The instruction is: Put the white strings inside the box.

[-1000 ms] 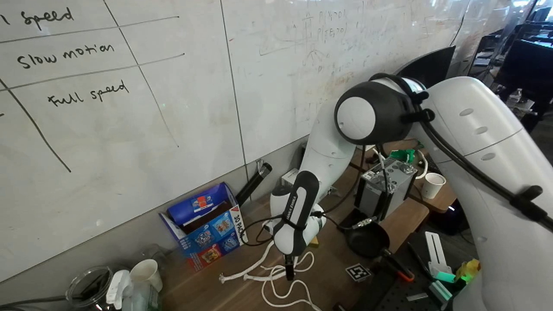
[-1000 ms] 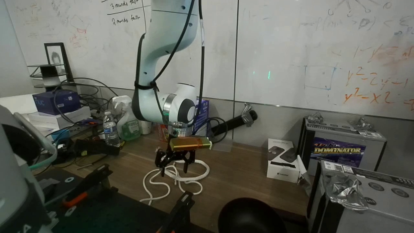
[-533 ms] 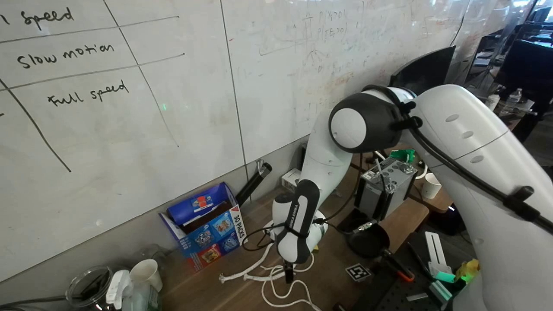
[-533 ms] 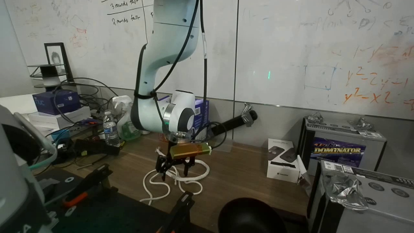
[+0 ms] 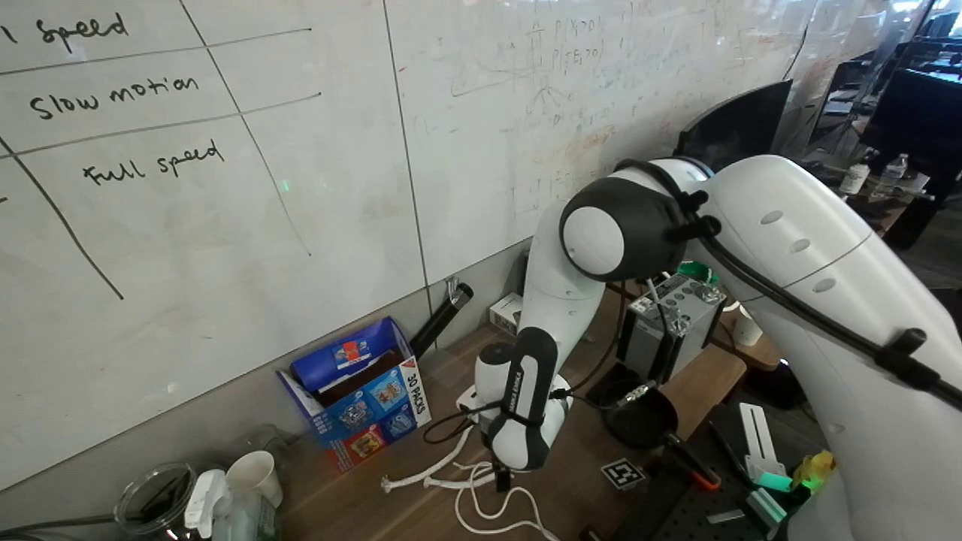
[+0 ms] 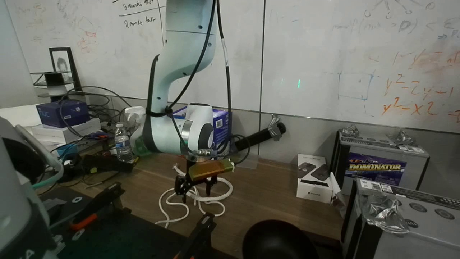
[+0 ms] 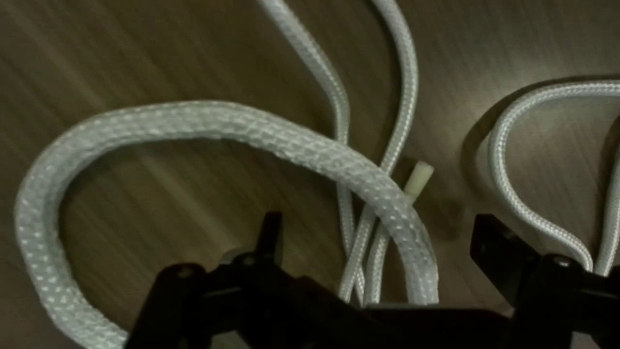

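Loose loops of the white strings (image 6: 225, 194) lie on the wooden table, and a thick cord crosses thinner ones in the wrist view. My gripper (image 7: 378, 220) is open, its fingers spread wide on either side of the crossing cords, with nothing gripped. In an exterior view the gripper (image 6: 196, 196) hangs pointing down over the strings; whether its tips touch the table I cannot tell. The blue box (image 5: 368, 417) stands against the whiteboard wall with its top open and a flap folded back. Partly behind the arm, the box (image 6: 221, 126) also shows in an exterior view.
A black pan (image 5: 639, 421) sits on the table, near a grey battery-like case (image 5: 669, 330). A spray bottle (image 6: 142, 144) and water bottle (image 6: 123, 145) stand at one side. A black tube (image 6: 258, 139) leans by the wall. Black clamps (image 6: 201, 233) edge the dark board.
The arm has come down, bringing the open gripper lower over the white strings. Strings and box lie where they were.
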